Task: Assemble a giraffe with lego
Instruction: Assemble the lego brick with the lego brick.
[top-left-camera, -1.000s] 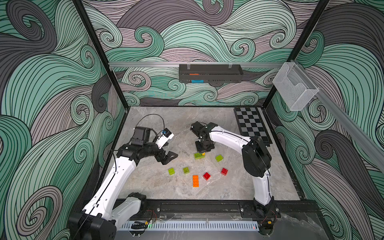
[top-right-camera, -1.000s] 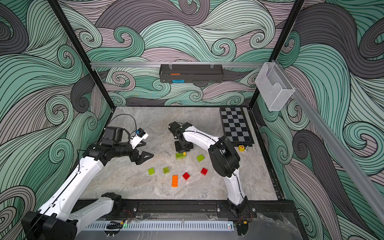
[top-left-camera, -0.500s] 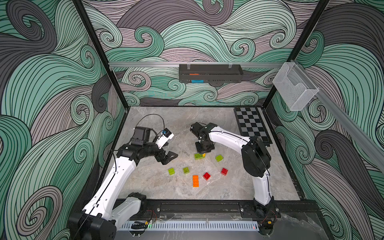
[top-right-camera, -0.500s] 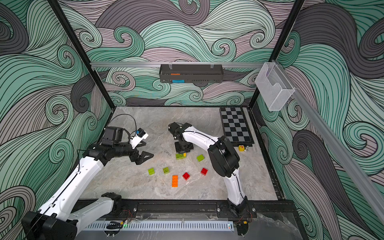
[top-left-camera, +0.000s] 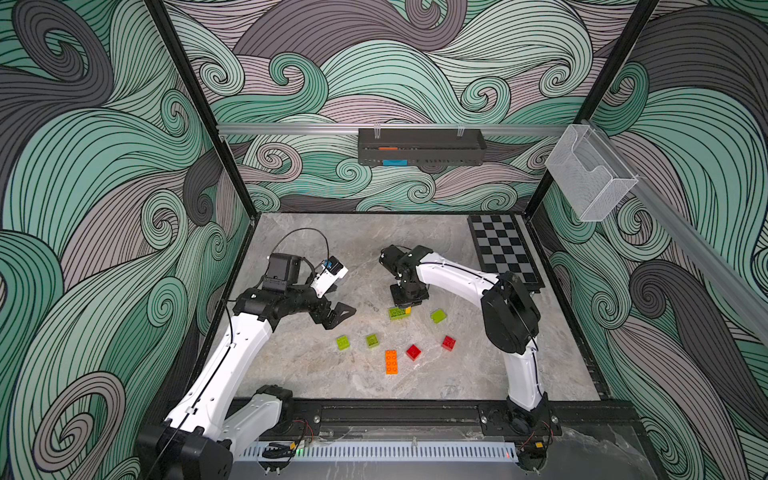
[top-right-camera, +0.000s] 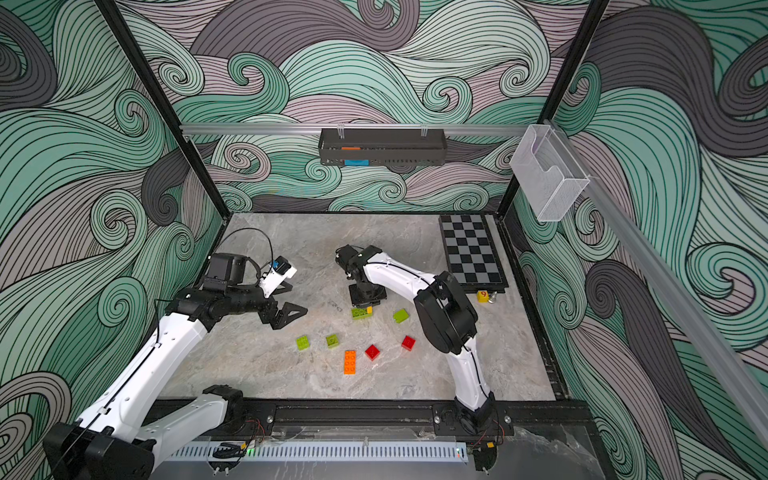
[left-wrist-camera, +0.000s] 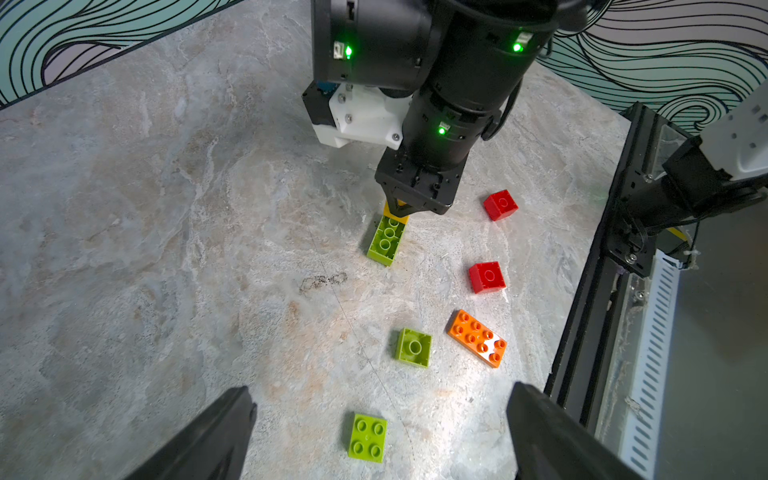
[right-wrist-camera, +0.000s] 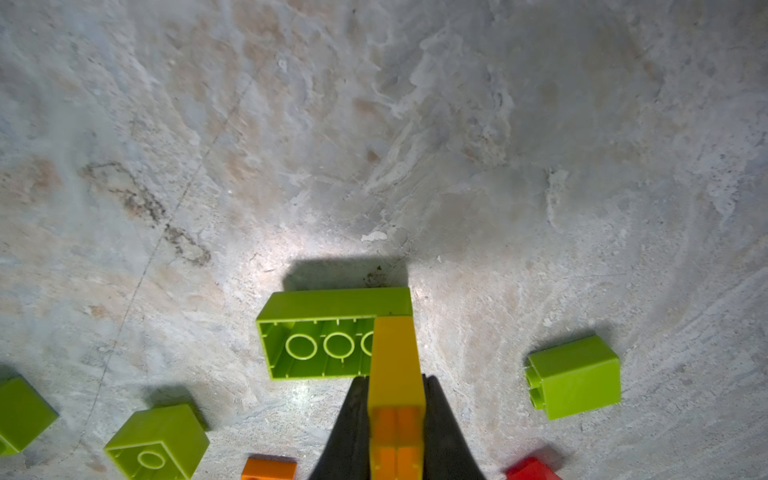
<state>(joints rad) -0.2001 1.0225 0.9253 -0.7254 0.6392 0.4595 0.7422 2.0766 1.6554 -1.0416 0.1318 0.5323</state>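
My right gripper (right-wrist-camera: 395, 380) is shut on a yellow brick (right-wrist-camera: 395, 357) and holds it against one end of a long lime green brick (right-wrist-camera: 332, 332) that lies hollow side up on the table (top-left-camera: 397, 312). Loose lego lies nearer the front: three small green bricks (top-left-camera: 343, 343) (top-left-camera: 372, 340) (top-left-camera: 438, 316), two red bricks (top-left-camera: 413, 351) (top-left-camera: 449, 342) and a long orange brick (top-left-camera: 391, 361). My left gripper (top-left-camera: 338, 316) hovers open to the left of the bricks; in the left wrist view a studded green brick (left-wrist-camera: 368, 437) lies between its spread fingers (left-wrist-camera: 224, 419). No joined giraffe shows.
A chessboard (top-left-camera: 505, 249) lies at the back right, with a small yellow cube (top-right-camera: 482, 296) by its near corner. A black rail (top-left-camera: 395, 411) runs along the front edge. A black tray (top-left-camera: 419, 145) and a clear holder (top-left-camera: 590, 174) hang on the walls.
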